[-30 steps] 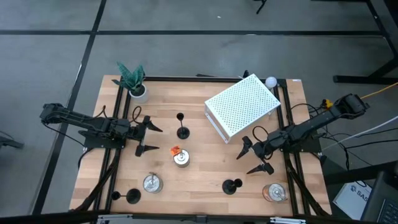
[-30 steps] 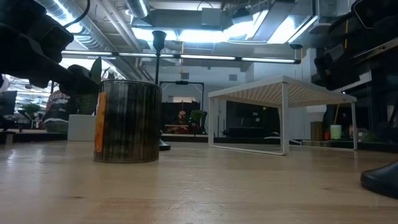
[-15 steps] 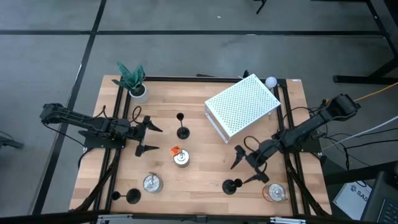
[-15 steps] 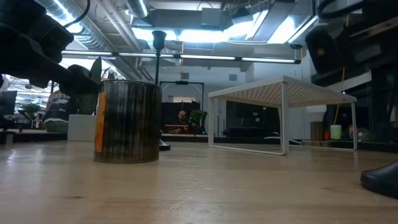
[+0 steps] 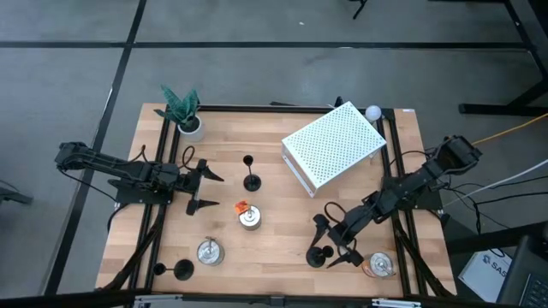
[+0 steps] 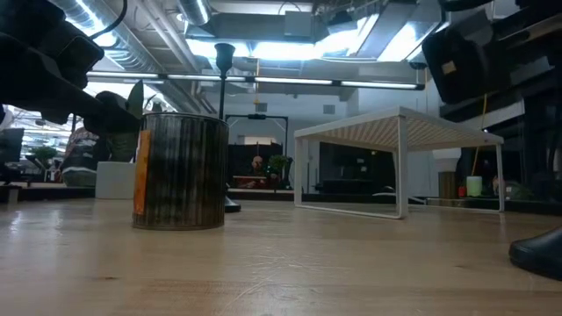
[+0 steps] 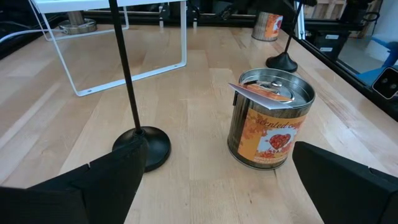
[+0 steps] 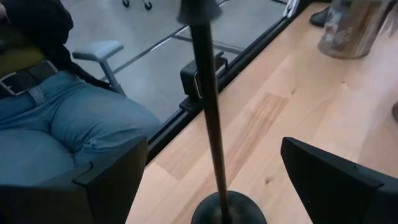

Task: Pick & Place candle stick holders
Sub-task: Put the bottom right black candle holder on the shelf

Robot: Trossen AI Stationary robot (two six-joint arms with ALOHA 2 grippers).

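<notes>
1. Closing in on the front holder [image 5: 319,255] with my right hand [image 5: 335,242], I want its thin stem centred between my fingers before I squeeze. In my right wrist view the stem [image 8: 210,118] stands upright in the gap, about midway between the two fingers, so I judge no sideways correction is needed first.
2. Gripping well up the stem, far above the round base, should keep it from tipping; a fast close could knock it over, I reckon.
3. My right hand is open wide, fingers either side of the stem and not touching it. The arm reaches in from the right edge, stretched low across the bench [image 5: 274,188] toward its front.
4. My left hand [image 5: 202,190] waits, open, at the left side, facing a can [image 7: 268,127] and a second holder [image 5: 251,178] near the bench's middle.
5. A third holder [image 5: 182,270] stands at the front left corner, well apart from both hands.
6. A white rack [image 5: 334,146] sits behind my right arm.
</notes>
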